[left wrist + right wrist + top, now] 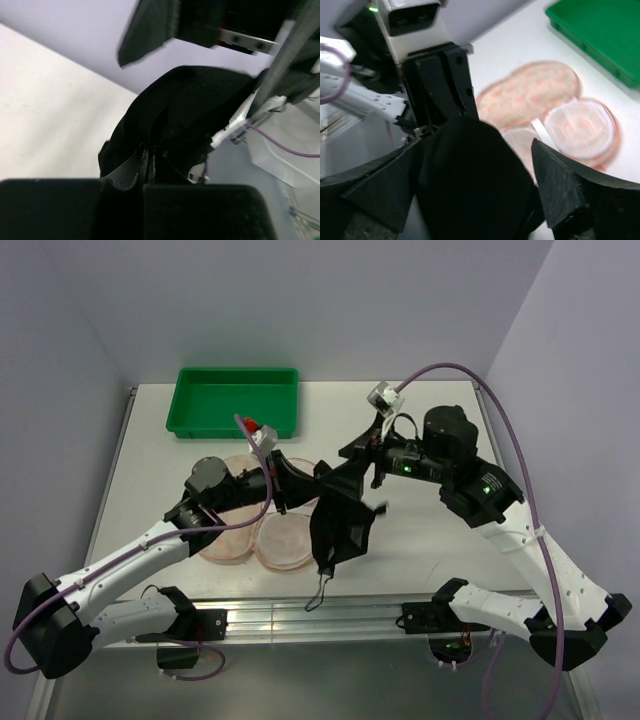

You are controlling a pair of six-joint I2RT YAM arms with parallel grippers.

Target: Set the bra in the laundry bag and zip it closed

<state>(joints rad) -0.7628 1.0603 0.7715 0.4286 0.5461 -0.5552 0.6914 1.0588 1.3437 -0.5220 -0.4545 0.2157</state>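
Observation:
The black bra (338, 525) hangs in the air over the middle of the table, with a thin strap dangling toward the near edge. My left gripper (312, 483) is shut on its upper edge; in the left wrist view (148, 167) the jaws are pinched on the black fabric (190, 110). My right gripper (352, 465) is open; in the right wrist view (475, 147) its jaws stand wide on either side of the bra (470, 190). The pink laundry bag (250, 535) lies open on the table below and to the left of the bra, and also shows in the right wrist view (530, 92).
A green plastic tray (237, 400) stands at the back left, also in the right wrist view (600, 25). The open bag shows round clear-pink cups (577, 125). The table's near edge rail (320, 615) runs below the hanging strap.

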